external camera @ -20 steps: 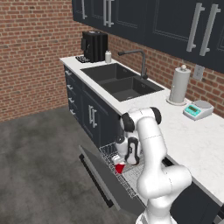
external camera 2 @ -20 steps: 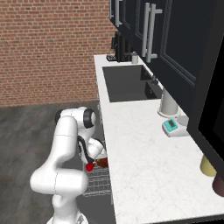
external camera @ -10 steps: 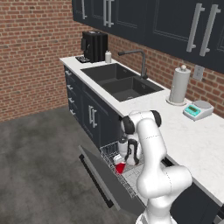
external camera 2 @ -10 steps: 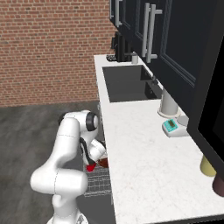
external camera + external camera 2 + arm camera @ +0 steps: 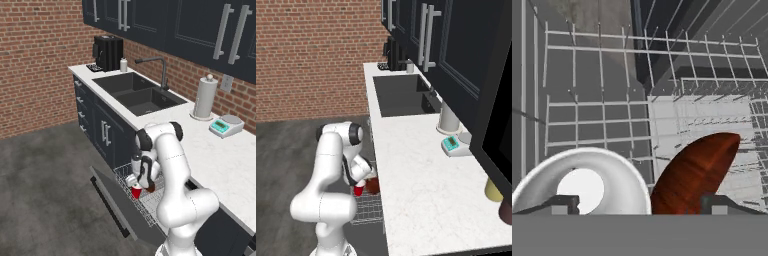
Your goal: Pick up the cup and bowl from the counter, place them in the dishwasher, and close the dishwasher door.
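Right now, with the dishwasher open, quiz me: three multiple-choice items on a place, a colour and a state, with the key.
1. Where is the bowl?
A. in the sink
B. in the wire rack, beside the cup
C. on the floor

2. What colour is the outside of the cup?
A. red
B. teal
C. yellow

3. How does the dishwasher door stand?
A. shut flush with the cabinets
C. lifted off
B. dropped open

Key: 1 B, the hand view shows the reddish-brown bowl leaning on edge over the rack wires next to the cup's white rim. 2 A, the left base view shows a red cup below the pincer. 3 B, the dark panel slopes out toward the floor with the rack drawn out above it.
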Robot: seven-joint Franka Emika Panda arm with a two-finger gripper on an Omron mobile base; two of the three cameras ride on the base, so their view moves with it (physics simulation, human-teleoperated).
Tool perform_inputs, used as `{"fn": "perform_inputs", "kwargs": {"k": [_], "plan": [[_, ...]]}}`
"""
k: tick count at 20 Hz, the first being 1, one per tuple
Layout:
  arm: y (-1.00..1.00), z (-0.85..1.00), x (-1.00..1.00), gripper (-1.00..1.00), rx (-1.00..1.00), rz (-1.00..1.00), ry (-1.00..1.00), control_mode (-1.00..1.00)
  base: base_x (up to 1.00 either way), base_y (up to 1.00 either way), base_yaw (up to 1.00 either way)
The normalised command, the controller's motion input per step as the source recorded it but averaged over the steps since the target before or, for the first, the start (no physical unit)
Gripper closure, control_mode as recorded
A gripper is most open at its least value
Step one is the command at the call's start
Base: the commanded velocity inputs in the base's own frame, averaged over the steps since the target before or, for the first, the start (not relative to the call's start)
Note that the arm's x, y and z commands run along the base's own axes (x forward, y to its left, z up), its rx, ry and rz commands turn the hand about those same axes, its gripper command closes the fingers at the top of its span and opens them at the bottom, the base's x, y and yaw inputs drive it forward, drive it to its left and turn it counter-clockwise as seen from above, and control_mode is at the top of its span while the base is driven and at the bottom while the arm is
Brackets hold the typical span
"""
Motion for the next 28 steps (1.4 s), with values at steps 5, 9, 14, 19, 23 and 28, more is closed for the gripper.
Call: {"fn": "perform_inputs", "kwargs": {"k": [5,9,14,19,23,28], "plan": [[0.11,0.89,-0.50,-1.00,0.00,-0.01,-0.01,-1.00,0.00,0.00,0.00],[0.40,0.95,-0.56,-1.00,0.00,0.00,0.00,-1.00,0.00,0.00,0.00],[0.50,0.88,-0.60,-1.00,0.00,0.00,-0.04,-1.00,0.00,0.00,0.00],[0.44,0.97,-0.39,-1.00,0.00,0.00,-0.06,-1.00,0.00,0.00,0.00],[0.85,0.88,-0.24,-1.00,0.00,0.00,0.05,-1.00,0.00,0.00,0.00],[0.92,0.41,-0.36,-1.00,0.00,-0.02,0.09,-1.00,0.00,0.00,0.00]]}}
